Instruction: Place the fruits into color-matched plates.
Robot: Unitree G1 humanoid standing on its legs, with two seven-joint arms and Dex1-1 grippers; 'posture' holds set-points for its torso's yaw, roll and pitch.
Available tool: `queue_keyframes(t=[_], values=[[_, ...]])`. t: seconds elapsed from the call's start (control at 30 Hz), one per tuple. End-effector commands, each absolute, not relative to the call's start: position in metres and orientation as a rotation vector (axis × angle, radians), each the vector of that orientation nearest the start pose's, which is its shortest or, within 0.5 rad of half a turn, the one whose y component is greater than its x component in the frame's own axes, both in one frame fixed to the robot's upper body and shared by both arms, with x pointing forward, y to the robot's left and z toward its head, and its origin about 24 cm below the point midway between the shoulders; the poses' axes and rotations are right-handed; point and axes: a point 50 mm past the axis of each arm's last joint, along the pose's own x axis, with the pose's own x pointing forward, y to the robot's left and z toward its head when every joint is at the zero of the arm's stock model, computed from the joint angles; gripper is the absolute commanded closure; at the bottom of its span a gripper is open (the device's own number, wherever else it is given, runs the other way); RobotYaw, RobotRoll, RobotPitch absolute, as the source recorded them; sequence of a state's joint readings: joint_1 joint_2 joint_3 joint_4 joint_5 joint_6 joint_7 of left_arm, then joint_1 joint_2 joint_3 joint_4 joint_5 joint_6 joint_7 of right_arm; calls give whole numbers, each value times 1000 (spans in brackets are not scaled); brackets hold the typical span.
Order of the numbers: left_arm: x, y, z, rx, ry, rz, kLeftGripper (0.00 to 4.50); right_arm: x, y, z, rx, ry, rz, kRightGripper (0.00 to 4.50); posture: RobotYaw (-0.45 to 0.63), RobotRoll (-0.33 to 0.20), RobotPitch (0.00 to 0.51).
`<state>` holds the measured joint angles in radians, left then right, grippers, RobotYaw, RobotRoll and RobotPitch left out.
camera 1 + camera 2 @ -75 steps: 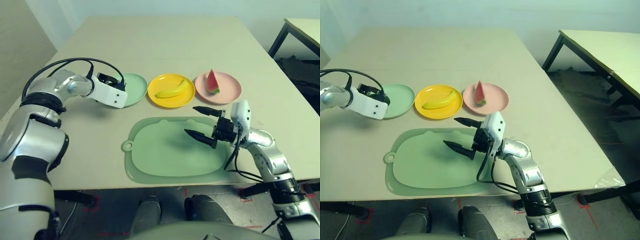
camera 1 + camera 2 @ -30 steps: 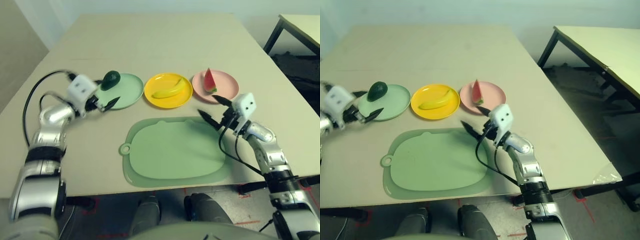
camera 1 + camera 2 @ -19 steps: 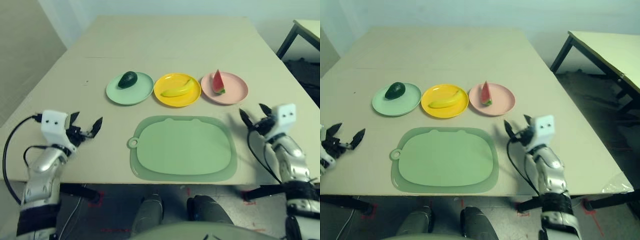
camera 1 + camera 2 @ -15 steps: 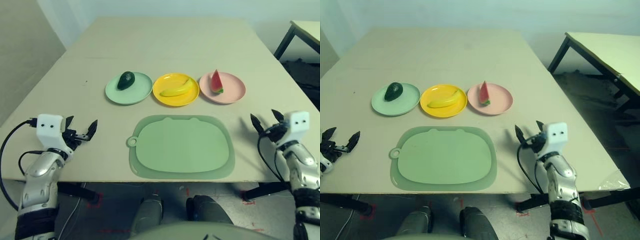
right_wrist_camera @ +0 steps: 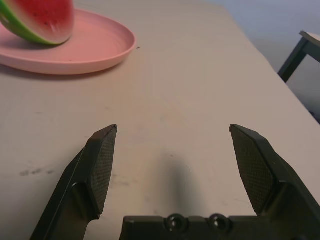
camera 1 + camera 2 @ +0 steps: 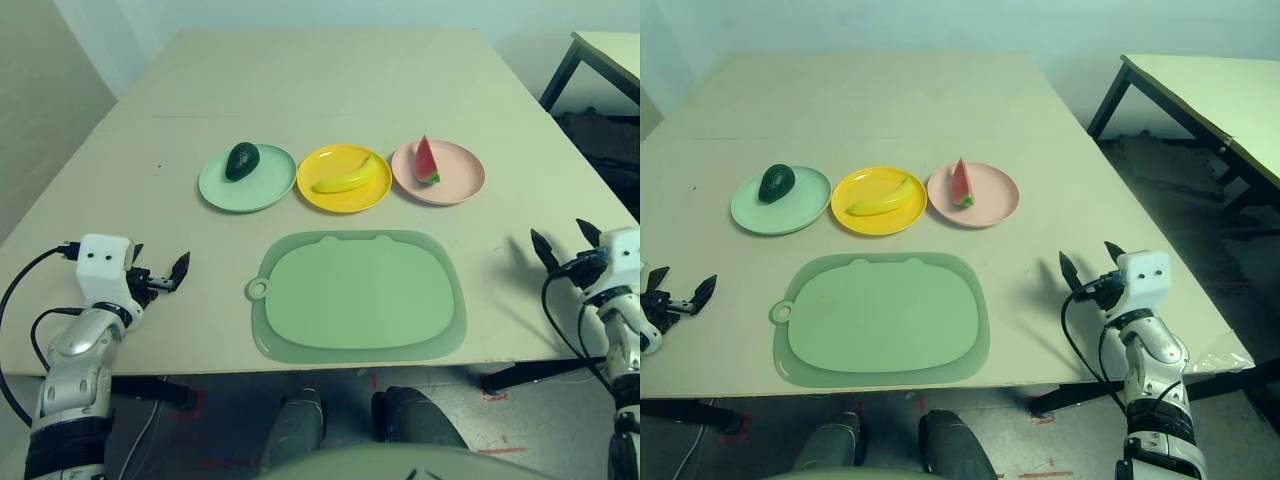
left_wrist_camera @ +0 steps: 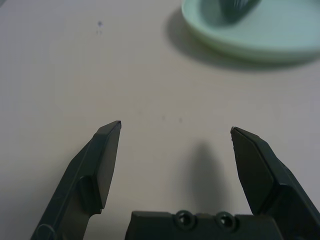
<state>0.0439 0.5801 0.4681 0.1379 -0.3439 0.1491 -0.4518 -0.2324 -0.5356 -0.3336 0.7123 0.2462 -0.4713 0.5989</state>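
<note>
Left eye view, left jaws (image 6: 160, 266) apart, right jaws (image 6: 565, 240) apart, no readable writing.

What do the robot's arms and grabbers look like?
Both arms are shiny silver with black bands around them. At each wrist sits a white block with small dark dots on it, and black cables loop out beside it. The left gripper and the right gripper each have two black fingers that narrow to pointed tips. The right one's fingers have rough, bumpy-looking inner sides.
</note>
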Motion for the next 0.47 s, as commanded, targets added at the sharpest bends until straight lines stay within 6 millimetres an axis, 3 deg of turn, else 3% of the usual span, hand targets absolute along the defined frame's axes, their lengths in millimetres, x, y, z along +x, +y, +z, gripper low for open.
queue_keyframes(t=[0.03, 0.47], values=[[218, 342, 91, 56, 92, 6, 44, 265, -320, 54, -247, -71, 150, 0, 46, 0, 109], [210, 350, 102, 58, 66, 45, 44, 267, -325, 48, -229, -44, 130, 0, 88, 0, 103]])
